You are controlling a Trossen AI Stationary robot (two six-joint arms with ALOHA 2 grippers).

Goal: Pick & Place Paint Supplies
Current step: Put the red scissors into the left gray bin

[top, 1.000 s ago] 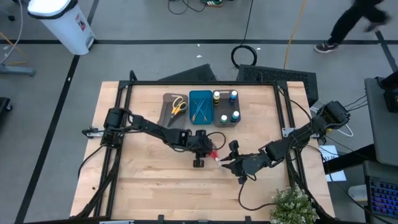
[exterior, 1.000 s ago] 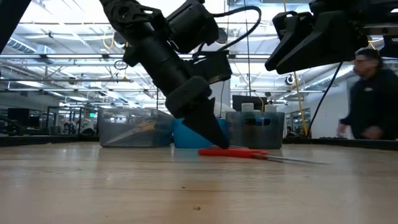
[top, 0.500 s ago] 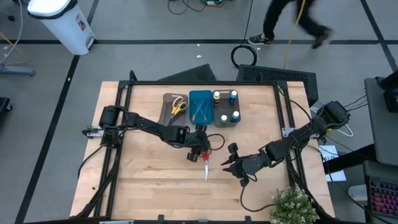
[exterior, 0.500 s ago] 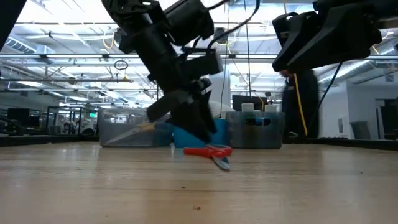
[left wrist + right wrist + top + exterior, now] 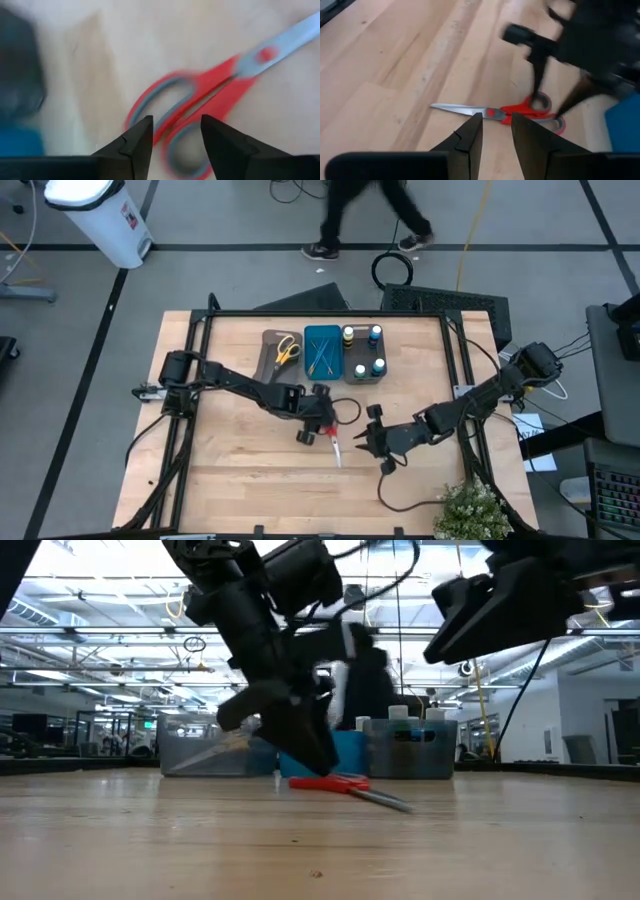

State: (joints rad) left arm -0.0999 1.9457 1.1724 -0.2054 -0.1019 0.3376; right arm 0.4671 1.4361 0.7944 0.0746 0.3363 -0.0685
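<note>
Robotics laboratory: wooden tabletop in a black frame on a taped grey floor, open-plan hall with ceiling trusses behind, cables at upper centre.

My overhead feed is evenly lit with soft shadows under both arms; a walking person beyond the table smears with motion. At table height, ceiling lights backlight the arms into silhouettes. On my left wrist feed the red scissors are blurred
</note>
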